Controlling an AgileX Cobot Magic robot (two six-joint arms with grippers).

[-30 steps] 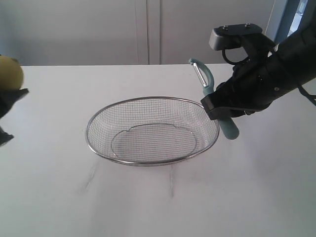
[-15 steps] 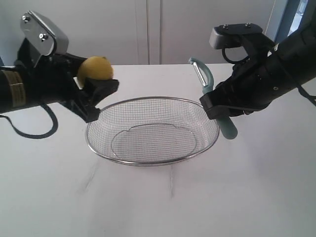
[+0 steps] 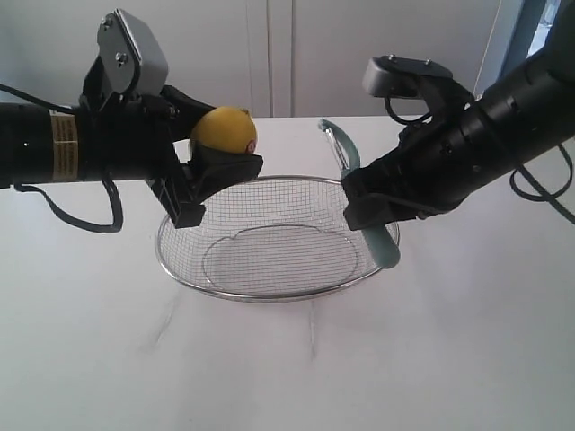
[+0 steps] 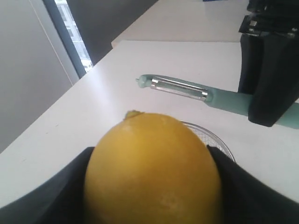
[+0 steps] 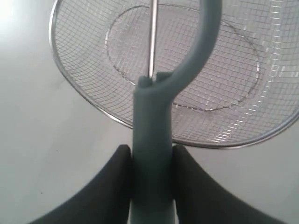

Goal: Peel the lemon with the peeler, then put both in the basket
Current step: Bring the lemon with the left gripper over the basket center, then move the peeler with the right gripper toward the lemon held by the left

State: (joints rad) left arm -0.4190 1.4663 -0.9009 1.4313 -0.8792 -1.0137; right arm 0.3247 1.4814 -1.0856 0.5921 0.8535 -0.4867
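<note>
Lemon is clamped btwn the two dark fingers of the left gripper, one finger on each side. Its skin is smooth & yellow, w/ a small nub at the end that points away from the wrist. That gripper is up off the table, fingertips over one end of the basket rim. The right gripper is closed on the peeler, both fingers pressed to the thick handle. Looped head & thin metal blade stick out past the fingertips, and the handle's butt end pokes out the other way, by the basket rim; touching or not, can't tell. Peeler head points toward the lemon w/ a gap btwn them. Basket stands on the table, below & btwn both sets of fingers.
</note>
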